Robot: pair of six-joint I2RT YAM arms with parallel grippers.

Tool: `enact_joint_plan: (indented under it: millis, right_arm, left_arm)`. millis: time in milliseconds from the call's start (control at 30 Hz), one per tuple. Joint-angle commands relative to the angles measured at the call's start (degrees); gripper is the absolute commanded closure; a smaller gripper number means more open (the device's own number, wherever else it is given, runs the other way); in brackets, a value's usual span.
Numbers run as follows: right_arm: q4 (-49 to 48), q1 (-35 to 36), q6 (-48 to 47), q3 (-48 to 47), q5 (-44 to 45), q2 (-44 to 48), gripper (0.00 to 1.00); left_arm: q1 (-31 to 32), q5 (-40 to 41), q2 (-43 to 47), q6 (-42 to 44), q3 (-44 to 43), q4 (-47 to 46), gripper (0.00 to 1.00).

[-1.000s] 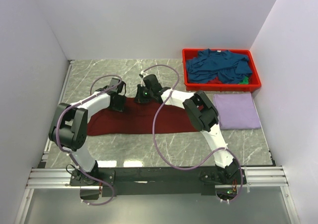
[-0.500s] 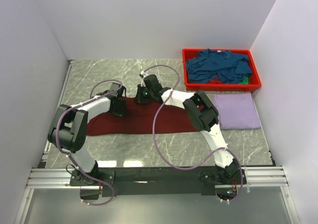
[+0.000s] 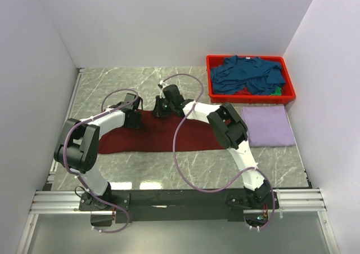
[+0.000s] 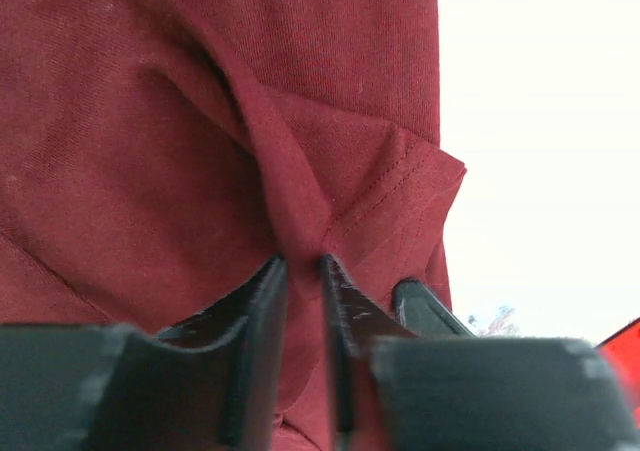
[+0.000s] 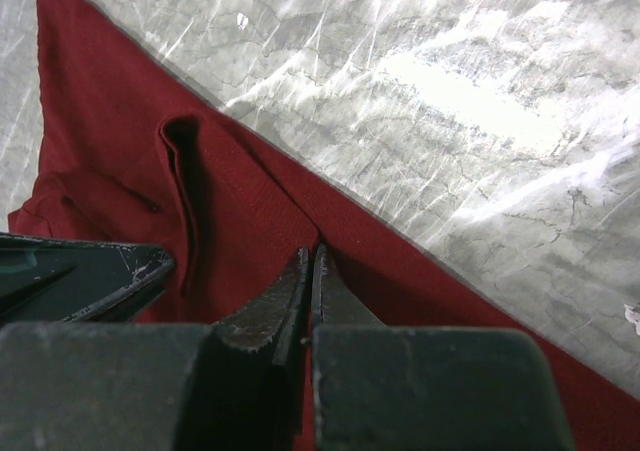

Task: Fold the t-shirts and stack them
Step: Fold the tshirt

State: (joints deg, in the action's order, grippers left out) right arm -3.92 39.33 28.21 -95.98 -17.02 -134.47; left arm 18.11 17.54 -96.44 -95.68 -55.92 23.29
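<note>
Where spread lengthwise left-to-right on marble table (image 3: 112, 85), pinches far hem of soft knit maroon t-shirt (image 3: 160, 134) in left gripper (image 4: 300, 263) and right gripper (image 5: 310, 253), both clamped.

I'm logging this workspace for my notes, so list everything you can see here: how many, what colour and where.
maroon t-shirt: one, dark red, spread across the middle of the table
lavender t-shirt: one, pale purple, folded flat at the right, nearer than the red bin
teal-blue t-shirts: a heap, number unclear, inside the red bin
green item: one, bright green, scrap at the red bin's near right corner
red bin: one, red, far right of the table
table: one, grey marble
cables: two, purple, looping along the arms
left gripper: one, black, shut on a fold of the maroon t-shirt
right gripper: one, black, shut on its far edge
</note>
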Motion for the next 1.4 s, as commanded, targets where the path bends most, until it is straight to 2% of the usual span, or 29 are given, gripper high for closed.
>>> enact_joint_plan:
  millis: [0, 133, 200, 300, 533, 733, 900, 1367]
  right_arm:
    - [-1.0, -0.31, -1.31, 0.89, 0.23, 0.7, 1.0]
    - [-1.26, -0.31, -2.63, 1.94, 1.02, 1.85, 1.0]
    - [-1.0, -0.31, -3.5, 2.29, 1.54, 2.72, 1.0]
    - [0.22, -0.31, -4.91, 2.47, 1.9, 3.69, 1.0]
    - [1.46, -0.22, -8.08, 4.49, 3.13, 7.47, 1.0]
    - [3.31, 0.48, -11.15, 5.28, 5.14, 9.84, 1.0]
    - [5.15, 1.45, -14.05, 5.37, 7.78, 11.51, 1.0]
    - [11.3, 6.54, -22.92, 3.79, 15.34, 14.59, 1.0]
  left_arm:
    - [0.26, 1.88, 2.14, -0.56, -1.12, -0.96, 0.76]
    - [-0.7, 1.36, 3.36, 1.28, -1.03, -0.44, 0.95]
    - [-1.84, 0.74, 4.16, 2.33, -1.21, 0.35, 1.0]
    - [-4.03, -1.27, 5.21, 6.19, -2.0, 1.32, 1.0]
    - [-10.1, -10.48, 4.78, 22.96, -5.42, 2.03, 1.0]
    - [-13.89, -17.0, 3.11, 33.08, -8.15, 4.48, 0.99]
    - [-15.99, -19.12, 1.88, 38.19, -10.6, 6.33, 0.99]
    - [-19.33, -21.23, 0.11, 45.75, -11.67, 10.64, 0.99]
